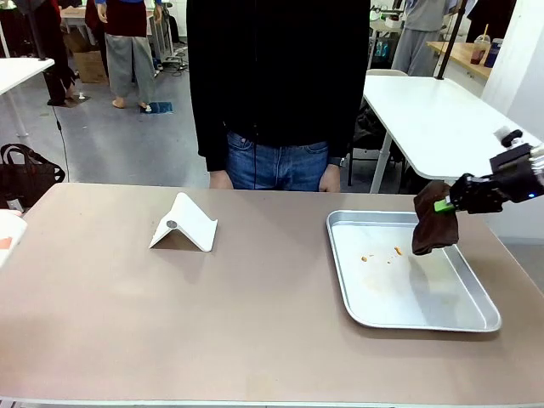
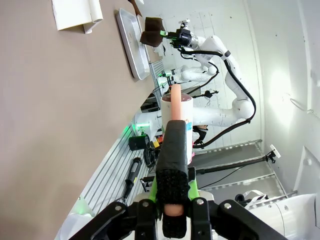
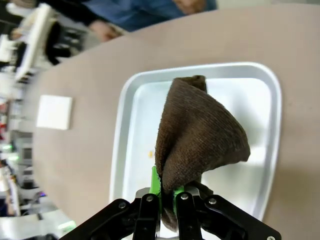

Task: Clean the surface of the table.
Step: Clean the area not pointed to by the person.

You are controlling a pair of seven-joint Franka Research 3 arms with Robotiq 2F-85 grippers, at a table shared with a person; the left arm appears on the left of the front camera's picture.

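The taupe table [image 1: 255, 323] carries a silver tray [image 1: 484, 327] at the right, with a few orange crumbs [image 1: 395, 251] in it. My right gripper [image 1: 446, 205] hovers over the tray's far right corner, shut on a dark brown cloth [image 1: 432, 228] that hangs down toward the tray. In the right wrist view the cloth [image 3: 200, 135] fans out from the shut right gripper [image 3: 167, 192] above the tray [image 3: 260, 75]. My left gripper [image 2: 175, 125] is off the table's edge, shut on a salmon-pink stick [image 2: 176, 97]. The table [image 2: 50, 100] runs along that view's left side.
A white folded stand [image 1: 183, 223] sits left of the table's centre. A person in a black top and jeans [image 1: 276, 166] stands at the far edge, hands down. A white thing with orange [image 1: 5, 238] lies at the left edge. A white table [image 1: 433, 119] stands behind right.
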